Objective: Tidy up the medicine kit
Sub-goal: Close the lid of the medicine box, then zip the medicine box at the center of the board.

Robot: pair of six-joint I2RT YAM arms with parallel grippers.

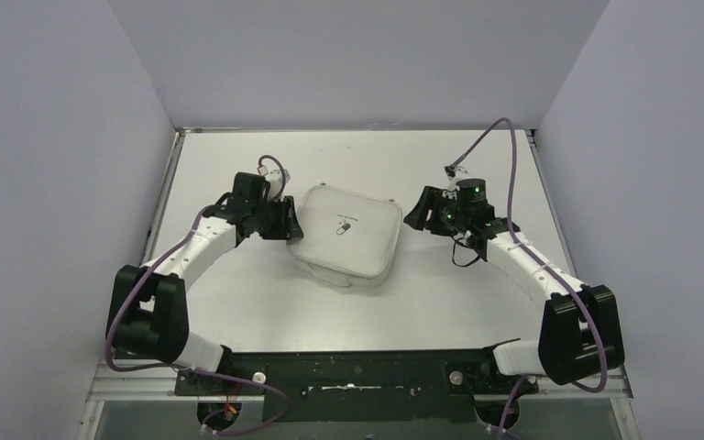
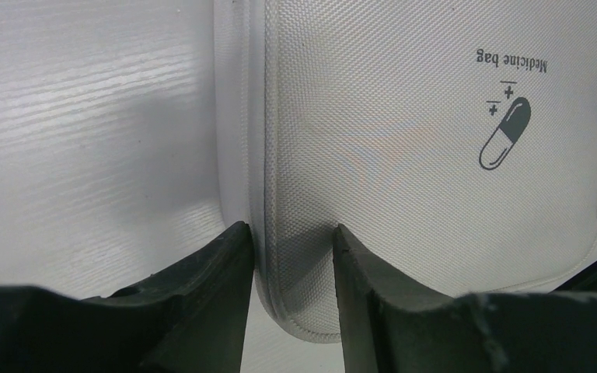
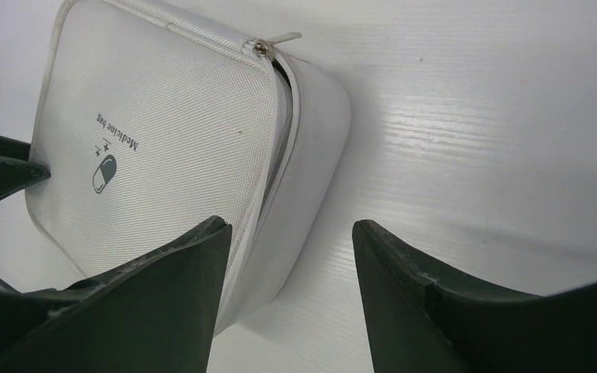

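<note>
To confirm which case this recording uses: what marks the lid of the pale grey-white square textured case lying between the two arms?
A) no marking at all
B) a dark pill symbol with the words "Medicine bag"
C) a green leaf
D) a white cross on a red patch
B: the lid of the pale grey-white square medicine kit carries a dark two-tone pill logo beside the printed words "Medicine bag", readable in both wrist views.

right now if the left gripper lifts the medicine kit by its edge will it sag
Probably semi-stiff: the medicine kit keeps a boxy shape. Its lid may gape, since the zipper looks partly open. Unlikely to roll; it lies flat.
</note>
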